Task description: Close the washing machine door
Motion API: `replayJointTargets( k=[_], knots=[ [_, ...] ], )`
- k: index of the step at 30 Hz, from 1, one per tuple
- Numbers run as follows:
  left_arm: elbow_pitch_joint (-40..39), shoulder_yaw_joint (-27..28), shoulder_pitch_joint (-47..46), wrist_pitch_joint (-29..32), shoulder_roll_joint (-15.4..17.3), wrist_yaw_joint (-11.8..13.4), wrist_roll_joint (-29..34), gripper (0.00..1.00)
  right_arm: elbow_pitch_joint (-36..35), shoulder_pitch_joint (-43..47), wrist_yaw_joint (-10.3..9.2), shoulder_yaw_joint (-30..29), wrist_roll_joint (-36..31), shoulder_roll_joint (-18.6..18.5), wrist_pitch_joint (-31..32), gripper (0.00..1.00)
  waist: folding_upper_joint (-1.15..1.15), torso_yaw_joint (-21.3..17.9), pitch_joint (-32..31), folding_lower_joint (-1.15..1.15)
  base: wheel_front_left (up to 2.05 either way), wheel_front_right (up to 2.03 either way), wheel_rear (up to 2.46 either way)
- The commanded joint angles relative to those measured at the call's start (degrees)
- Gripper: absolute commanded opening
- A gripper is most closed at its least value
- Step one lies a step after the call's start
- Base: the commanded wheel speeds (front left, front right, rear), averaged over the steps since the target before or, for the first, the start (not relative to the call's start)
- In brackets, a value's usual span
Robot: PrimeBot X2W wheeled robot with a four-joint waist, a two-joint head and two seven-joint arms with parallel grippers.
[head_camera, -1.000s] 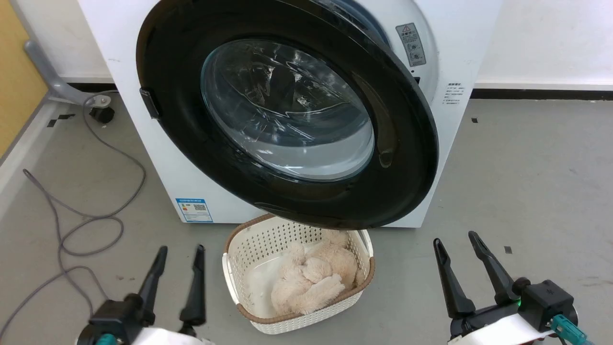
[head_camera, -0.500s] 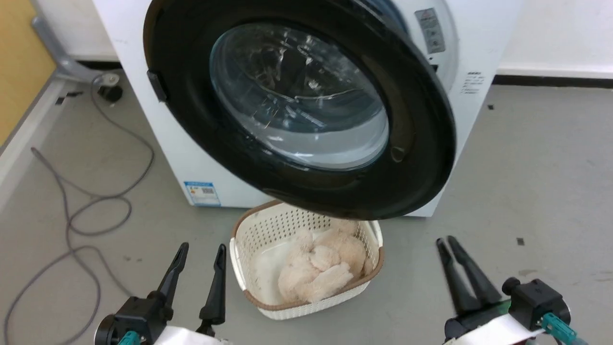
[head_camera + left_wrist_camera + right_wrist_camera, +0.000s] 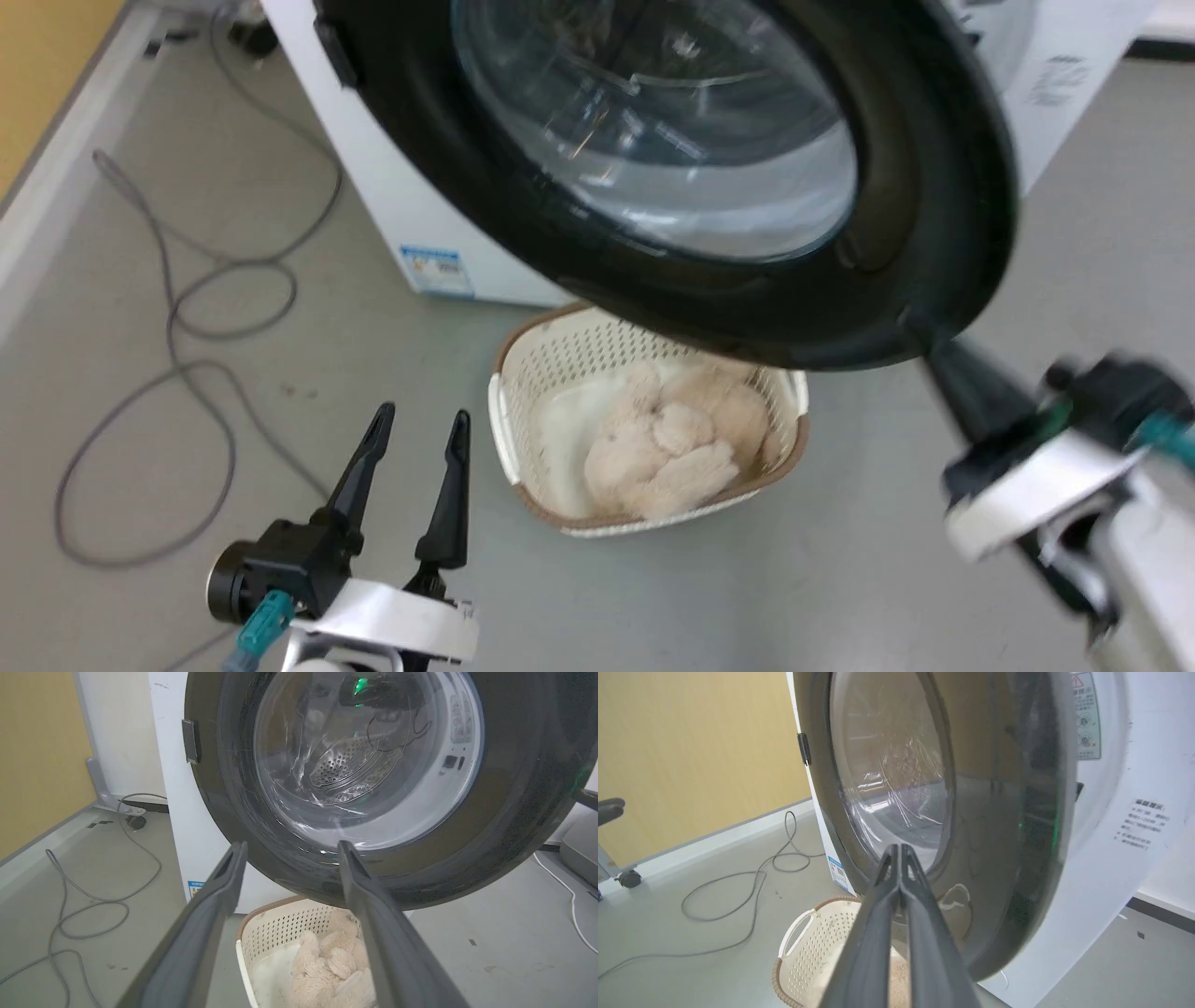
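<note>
The washing machine door [image 3: 934,187], a black disc with a bulging glass window, stands swung out from the white washing machine [image 3: 401,187] and takes up the top of the head view. My right gripper [image 3: 938,353] is shut and blurred, its tips right at the door's lower right rim; whether they touch it I cannot tell. In the right wrist view the closed right gripper [image 3: 897,848] points at the door [image 3: 994,835] near its glass. My left gripper [image 3: 421,415] is open and holds nothing, well above the floor. In the left wrist view the left gripper [image 3: 293,846] faces the door [image 3: 514,812].
A cream perforated basket [image 3: 579,350] with a beige plush toy [image 3: 672,439] sits on the floor under the door, between my arms. A grey cable [image 3: 187,308] loops across the floor at the left, beside a yellow wall [image 3: 37,56].
The head camera has tipped down and closer. My right gripper has gone from open to shut and has moved to the door's lower right rim. The left gripper stays open.
</note>
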Motion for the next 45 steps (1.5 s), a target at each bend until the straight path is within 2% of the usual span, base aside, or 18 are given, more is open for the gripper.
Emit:
replayJointTargets(
  k=[1, 4, 10, 21, 34, 39, 45],
  knots=[
    [-0.07, 0.22, -1.28, -0.31, -0.29, -0.35, 0.50, 1.00, 0.61, -2.38, 0.03, 0.17, 2.68, -0.96, 0.55, 0.00, 0.00, 1.57, 2.36, 0.00, 0.00, 0.00, 0.00],
    [-0.28, 0.60, -2.40, -0.31, -0.83, -0.49, 0.59, 1.00, 2.30, -7.52, 0.03, 1.75, 5.33, -4.53, 1.98, 0.00, 0.00, 2.38, 4.17, 0.00, 0.00, 0.00, 0.00],
    [-0.67, 0.46, -4.26, -0.31, -1.49, -0.80, 0.92, 1.00, 6.78, -15.95, 0.03, 3.40, 10.90, -8.90, 3.50, 0.00, 0.00, 4.08, 7.30, 0.00, 0.00, 0.00, 0.00],
    [-0.86, 0.42, -7.18, -0.31, -1.87, -1.25, 0.58, 1.00, 15.77, -29.06, 0.03, 3.67, 15.73, -12.46, 6.01, 0.00, 0.00, 6.47, 11.98, 0.00, 0.00, 0.00, 0.00],
    [-1.51, -1.76, -8.63, -0.31, -1.92, 0.51, -1.73, 1.00, 28.28, -38.14, 0.03, -0.46, 16.87, -10.94, 5.26, 0.00, 0.00, 8.62, 13.37, 0.00, 0.00, 0.00, 0.00],
    [-0.67, -1.13, -7.99, -0.31, -1.92, 0.78, -1.74, 1.00, 30.57, -36.77, 0.03, 0.08, 17.57, -9.18, 2.73, 0.00, 0.00, 7.44, 10.62, 0.00, 0.00, 0.00, 0.00],
    [1.18, -0.07, -6.86, -0.31, -1.92, 1.26, -1.21, 1.00, 29.14, -31.09, 0.03, 0.71, 19.20, -7.68, -1.45, 0.00, 0.00, 5.25, 5.36, 0.00, 0.00, 0.00, 0.00]
  ],
)
